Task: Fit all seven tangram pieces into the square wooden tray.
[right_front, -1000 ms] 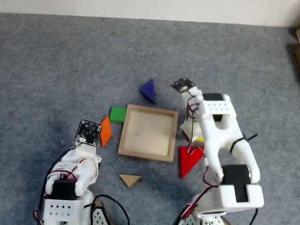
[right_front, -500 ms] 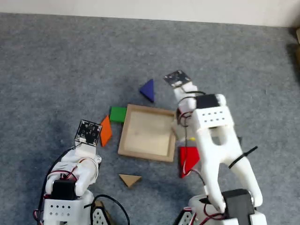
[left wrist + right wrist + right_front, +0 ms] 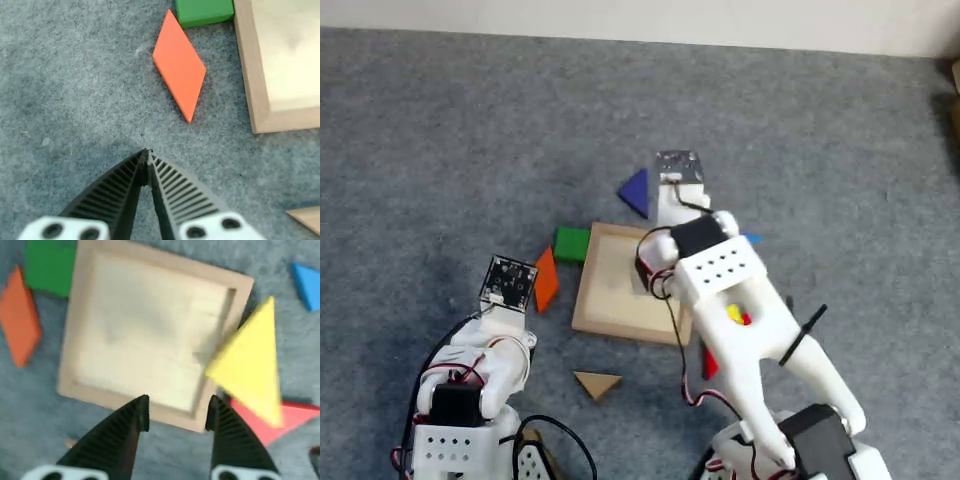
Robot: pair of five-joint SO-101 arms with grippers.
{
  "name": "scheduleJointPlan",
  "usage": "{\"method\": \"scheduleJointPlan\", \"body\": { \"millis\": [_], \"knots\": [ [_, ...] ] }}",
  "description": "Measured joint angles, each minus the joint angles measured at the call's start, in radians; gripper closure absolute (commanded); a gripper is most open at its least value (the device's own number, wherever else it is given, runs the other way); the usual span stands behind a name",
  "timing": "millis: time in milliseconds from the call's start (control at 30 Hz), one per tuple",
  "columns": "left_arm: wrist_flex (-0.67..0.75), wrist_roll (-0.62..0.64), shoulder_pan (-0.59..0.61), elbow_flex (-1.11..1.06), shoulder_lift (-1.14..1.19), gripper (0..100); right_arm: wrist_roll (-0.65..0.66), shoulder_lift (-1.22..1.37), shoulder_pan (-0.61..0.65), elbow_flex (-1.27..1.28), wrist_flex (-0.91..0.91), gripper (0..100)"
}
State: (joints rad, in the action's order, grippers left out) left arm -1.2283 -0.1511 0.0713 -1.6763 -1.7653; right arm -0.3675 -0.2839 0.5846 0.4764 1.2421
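Observation:
The square wooden tray (image 3: 620,318) (image 3: 150,335) lies mid-table with nothing inside it. My right arm (image 3: 720,265) reaches over its right part. My right gripper (image 3: 177,402) is open above the tray's rim, holding nothing. A yellow triangle (image 3: 250,365) lies tilted across the rim beside one finger, and a red triangle (image 3: 295,417) (image 3: 708,365) lies past it. An orange parallelogram (image 3: 547,278) (image 3: 179,70) and a green square (image 3: 572,243) (image 3: 205,11) lie left of the tray. My left gripper (image 3: 146,156) is shut on the carpet, short of the parallelogram.
A dark blue triangle (image 3: 635,192) lies beyond the tray's far edge. A light blue piece (image 3: 752,239) (image 3: 307,277) sits at the tray's far right. A tan triangle (image 3: 597,383) lies in front of the tray. My left arm (image 3: 485,345) rests at the front left on grey carpet.
My right arm has swung left, from beside the tray's right edge to over the tray. This uncovered the light blue piece and hid most of the red triangle. The left arm kept still.

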Motion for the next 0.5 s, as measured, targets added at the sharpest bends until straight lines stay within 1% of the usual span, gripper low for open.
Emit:
{"method": "scheduleJointPlan", "body": {
  "millis": [133,300,400,500],
  "knots": [
    [0.000,0.000,0.000,0.000,0.000,99,-0.089,0.008,0.023,-0.009,-0.015,83.3],
    [0.000,0.000,0.000,0.000,0.000,99,-0.104,0.121,0.009,-0.101,-0.018,83.3],
    [0.000,0.000,0.000,0.000,0.000,99,-0.002,0.133,-0.040,-0.157,0.009,83.2],
    [0.000,0.000,0.000,0.000,0.000,99,0.184,0.133,-0.106,-0.203,0.080,82.7]
  ]
}}
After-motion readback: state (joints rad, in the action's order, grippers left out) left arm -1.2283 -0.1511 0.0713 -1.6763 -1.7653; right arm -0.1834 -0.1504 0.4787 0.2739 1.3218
